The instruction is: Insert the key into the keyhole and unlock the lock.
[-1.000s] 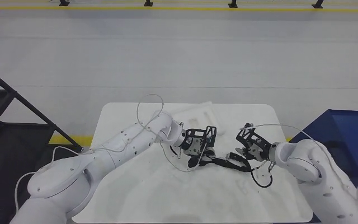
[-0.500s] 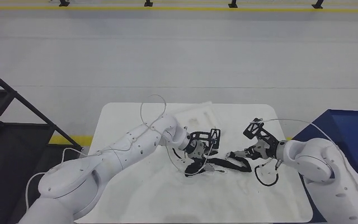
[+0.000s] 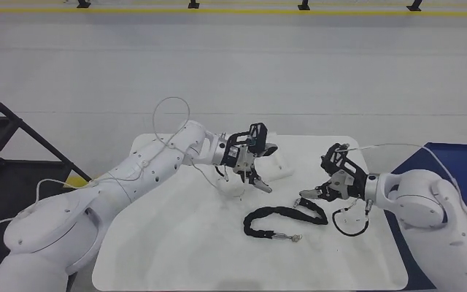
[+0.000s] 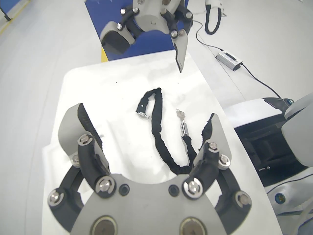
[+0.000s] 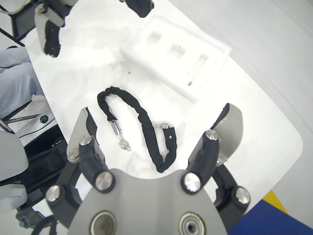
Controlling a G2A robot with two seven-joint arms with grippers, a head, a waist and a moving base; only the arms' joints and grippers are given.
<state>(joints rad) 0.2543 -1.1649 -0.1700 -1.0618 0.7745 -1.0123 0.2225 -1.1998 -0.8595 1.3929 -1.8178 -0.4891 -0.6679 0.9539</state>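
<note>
A black fabric-sleeved chain lock [image 3: 281, 217] lies loose on the white table [image 3: 182, 248], and neither gripper touches it. Its silver cylinder end [image 4: 184, 129] carries the key [image 4: 181, 115] with a small ring. The pin end [image 4: 143, 114] lies apart from the cylinder. My left gripper [image 3: 267, 169] hangs open above the table's far middle, beyond the chain [image 4: 159, 128]. To the chain's right, my right gripper [image 3: 315, 175] is also open and lifted. Below and to its left lie the chain [image 5: 144, 121] and key [image 5: 123, 144].
A white foam tray [image 5: 185, 57] with rectangular pockets sits at the table's far side, partly behind the left gripper. A blue bin [image 3: 445, 157] stands off the right edge. The nearest strip of the table is bare.
Both grippers were down on the chain a second ago. They have let go and lifted away, the left toward the far side, the right rightward. The chain now rests with its ends apart.
</note>
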